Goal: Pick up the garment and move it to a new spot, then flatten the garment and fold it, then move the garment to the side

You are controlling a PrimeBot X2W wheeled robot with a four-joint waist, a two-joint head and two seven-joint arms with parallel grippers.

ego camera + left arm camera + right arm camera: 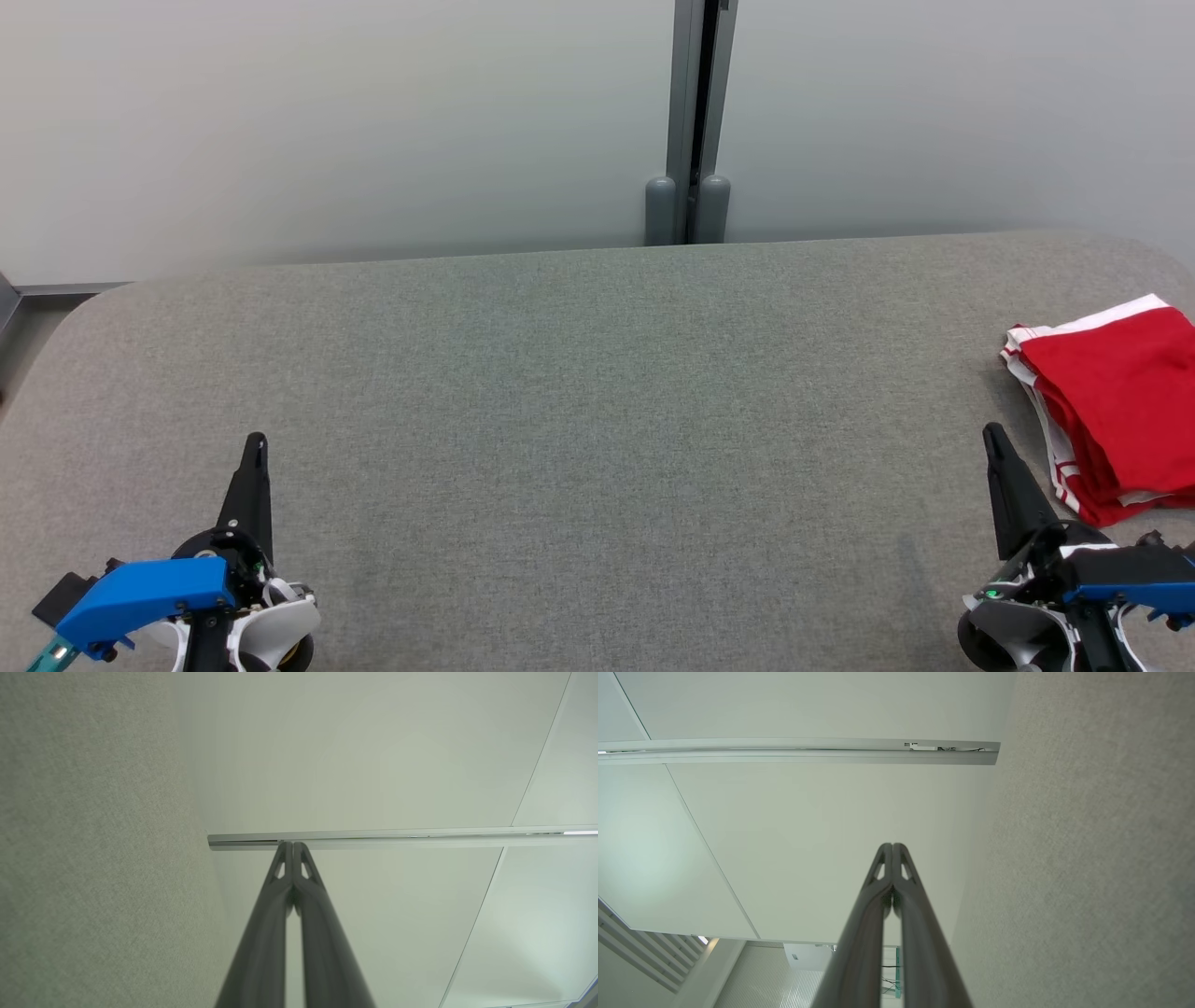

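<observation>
On the grey felt table point(579, 392), folded red garment point(1116, 411) lies far right; pale wall point(327, 121) behind.

Red garment point(1116, 401): folded stack runs off the right edge, far side out of sight.
Left gripper point(255, 443): wrist housing chopped by the bottom edge.
Right gripper point(991, 437): housing clipped at the bottom-right corner.
Table point(597, 420): near edge out of frame, both sides run off.
Fingers point(261, 952): in both wrist views, the lower lengths blur and leave the bottom edge.

The left gripper point(254, 446) sits low at the left, fingers pressed together and pointing up. The right gripper point(993, 439) mirrors it at the right, likewise closed; both appear to hold nothing.
</observation>
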